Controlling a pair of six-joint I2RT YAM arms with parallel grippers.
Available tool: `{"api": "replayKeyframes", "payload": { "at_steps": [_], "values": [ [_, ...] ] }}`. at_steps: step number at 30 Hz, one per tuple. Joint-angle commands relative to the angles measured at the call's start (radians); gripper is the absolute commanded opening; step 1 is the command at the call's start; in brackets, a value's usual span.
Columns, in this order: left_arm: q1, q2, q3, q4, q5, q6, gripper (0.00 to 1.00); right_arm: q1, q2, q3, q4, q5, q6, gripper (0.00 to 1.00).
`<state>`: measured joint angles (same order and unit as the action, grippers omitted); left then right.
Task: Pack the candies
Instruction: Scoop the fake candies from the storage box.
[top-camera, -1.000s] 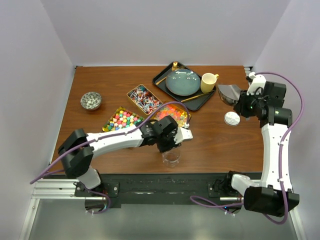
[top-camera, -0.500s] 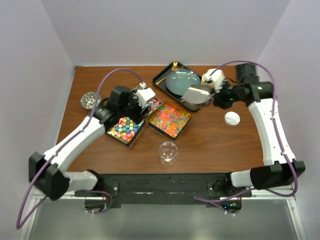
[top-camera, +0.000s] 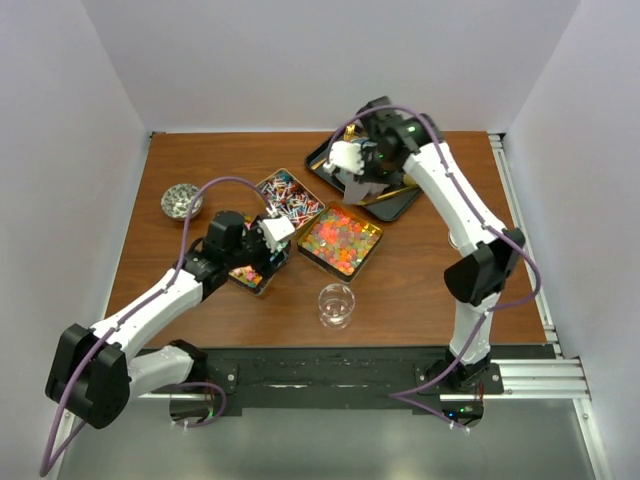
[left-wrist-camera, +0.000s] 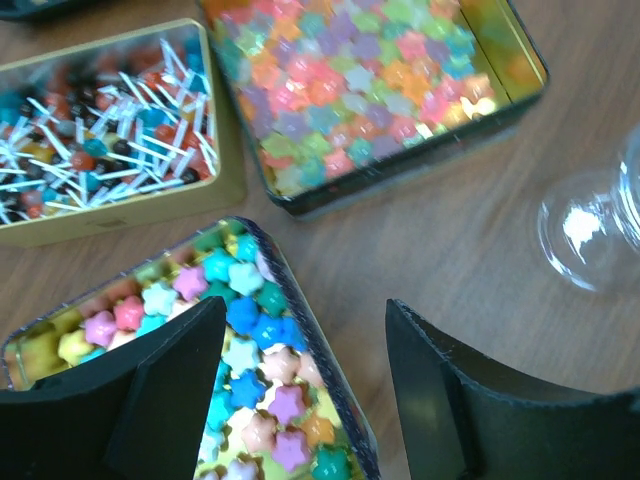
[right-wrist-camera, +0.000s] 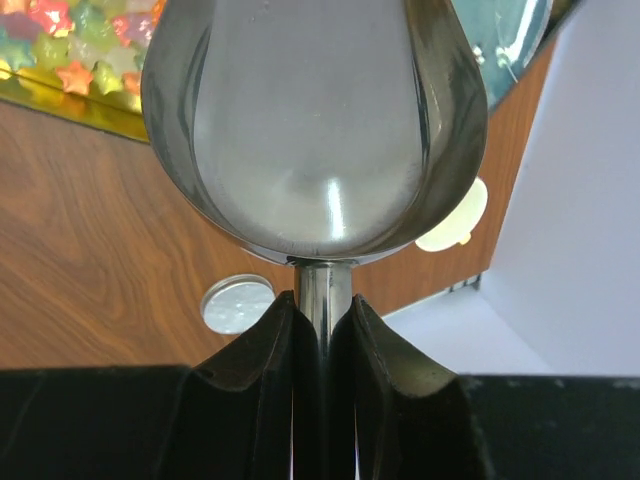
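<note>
Where the brown wood-grain table (top-camera: 190, 150) runs back to the plain pale walls (top-camera: 300, 60) that box it in on three sides, a black tray (top-camera: 402, 205) sits at the upper centre of the overhead view. The candies lie in three gold tins (left-wrist-camera: 120, 225) grouped close together in the middle of the tabletop. The small lollipops (top-camera: 288, 197) fill the farthest tin, the gummies (top-camera: 340, 238) the one on the right, and the multicoloured star pieces (left-wrist-camera: 245, 350) the one at lower left.

The left gripper (left-wrist-camera: 305, 325) hangs over a corner of the star tin with its fingers spread wide around nothing; whether they touch the tin I cannot tell. A clear glass jar (top-camera: 337, 305) stands by itself below the tins, near the front edge. The right gripper (right-wrist-camera: 322, 310) is over the tray, its fingers pressed tight on the handle of a metal scoop (right-wrist-camera: 315, 130). A small bowl (top-camera: 181, 201) sits at the left of the table. In the right wrist view a round silvery lid (right-wrist-camera: 238, 303) lies flat on the wood at lower left.
</note>
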<state>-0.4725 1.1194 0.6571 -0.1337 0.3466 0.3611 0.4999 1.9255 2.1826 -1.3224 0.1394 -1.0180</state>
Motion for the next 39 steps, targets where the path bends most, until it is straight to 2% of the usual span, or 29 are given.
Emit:
{"api": "replayKeyframes", "payload": {
  "at_steps": [1, 6, 14, 22, 26, 34, 39],
  "values": [
    [0.077, 0.003, -0.043, 0.204, 0.071, -0.079, 0.69, 0.061, -0.005, -0.007, -0.262, 0.149, -0.106, 0.00],
    [0.164, 0.066, -0.036, 0.284, 0.097, -0.157, 0.69, 0.063, 0.009, -0.070, -0.265, 0.155, -0.151, 0.00],
    [0.225, 0.111, -0.039, 0.338, 0.121, -0.208, 0.68, 0.065, -0.016, -0.147, -0.264, 0.118, -0.188, 0.00],
    [0.229, 0.134, -0.062, 0.345, 0.140, -0.243, 0.68, 0.078, -0.054, -0.251, -0.262, 0.074, -0.162, 0.00],
    [0.230, 0.154, -0.062, 0.361, 0.147, -0.252, 0.68, 0.085, -0.071, -0.313, -0.259, 0.101, -0.134, 0.00],
    [0.230, 0.168, -0.059, 0.375, 0.153, -0.268, 0.68, 0.091, 0.004, -0.270, -0.262, 0.195, -0.048, 0.00],
    [0.230, 0.165, -0.080, 0.368, 0.160, -0.260, 0.68, 0.092, 0.056, -0.293, -0.244, 0.189, -0.002, 0.00]
  ]
}}
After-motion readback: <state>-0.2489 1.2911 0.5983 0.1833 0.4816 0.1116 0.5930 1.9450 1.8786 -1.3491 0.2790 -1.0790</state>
